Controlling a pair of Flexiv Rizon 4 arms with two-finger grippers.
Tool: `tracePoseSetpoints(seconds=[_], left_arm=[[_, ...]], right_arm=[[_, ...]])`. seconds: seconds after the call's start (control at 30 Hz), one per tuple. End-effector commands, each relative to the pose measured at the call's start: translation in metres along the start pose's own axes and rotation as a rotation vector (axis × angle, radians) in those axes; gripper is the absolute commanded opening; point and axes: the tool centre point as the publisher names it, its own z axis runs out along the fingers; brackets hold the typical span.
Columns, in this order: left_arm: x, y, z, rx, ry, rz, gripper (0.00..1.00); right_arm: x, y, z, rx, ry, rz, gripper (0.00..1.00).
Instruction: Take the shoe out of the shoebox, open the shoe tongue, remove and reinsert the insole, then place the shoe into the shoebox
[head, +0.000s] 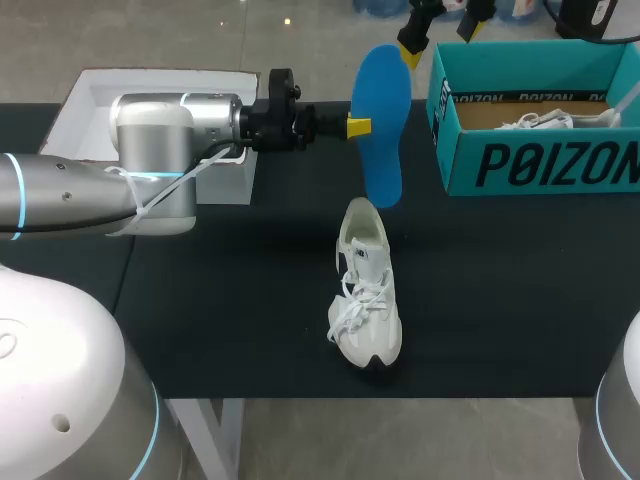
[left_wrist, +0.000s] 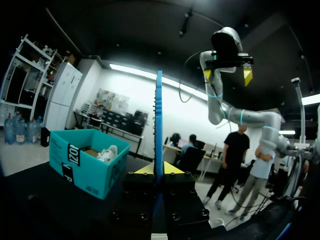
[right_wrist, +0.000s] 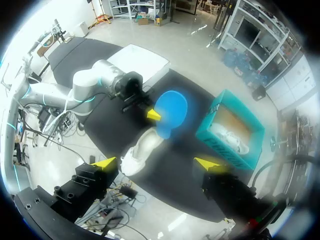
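Blue insole (head: 381, 120) is out of the shoe, pinched edge-on in the left tool (head: 358, 127) and standing upright in the air just over the heel end of the white shoe (head: 366, 290). The shoe sits on its sole mid black table (head: 250, 300), laces loose. The teal shoebox (head: 540, 165) is far right with another white shoe (head: 540, 122) inside. The right tool (head: 440, 35) is up high, fingers spread, gripping nothing. A white open box (head: 100, 90) sits behind the left arm (head: 90, 190).
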Motion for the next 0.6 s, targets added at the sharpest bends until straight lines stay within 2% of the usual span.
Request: tracePoseSetpoints(seconds=[0.03,0.3,0.6], left_arm=[[-0.0045,0.0004,-0.0022,0.001,-0.001,-0.065,0.00],[-0.0099,0.0007,-0.0038,0.054,-0.012,-0.277,0.00],[-0.0125,0.0009,0.0005,0.015,0.026,-0.475,0.00]], right_arm=[[-0.0004,0.0014,0.0001,0.004,0.000,0.001,1.00],[-0.0004,0.0014,0.0001,0.004,0.000,0.001,1.00],[-0.0004,0.0014,0.0001,0.004,0.000,0.001,1.00]])
